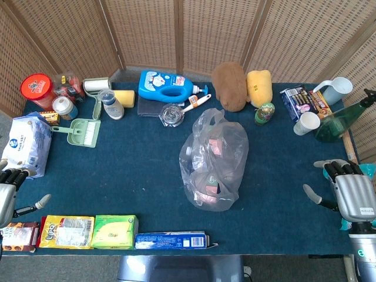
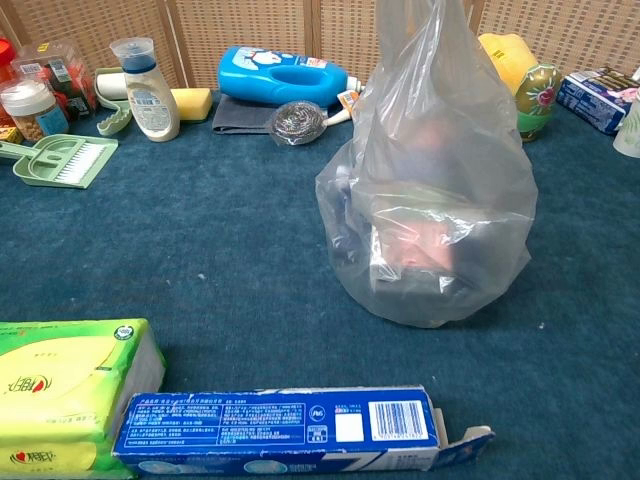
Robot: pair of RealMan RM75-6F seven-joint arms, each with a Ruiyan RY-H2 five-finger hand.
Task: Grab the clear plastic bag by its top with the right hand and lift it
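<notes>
Blue box (image 2: 290, 430) at near edge | plastic bag (image 1: 212, 161) mid-table | right hand (image 1: 346, 191) spread, off right edge

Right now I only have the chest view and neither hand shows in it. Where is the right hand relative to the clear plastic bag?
Observer: In the head view the right hand sits at the table's right edge, well clear of the clear plastic bag, touching nothing.
Operator: Is it holding anything?
Observer: No, its fingers are apart and empty.
Operator: And the left hand?
Observer: The left hand rests at the opposite edge beside the white sack, also empty.
Operator: Where is the bag's top?
Observer: Its knotted top points toward the far side, near the steel scrubber.
</notes>
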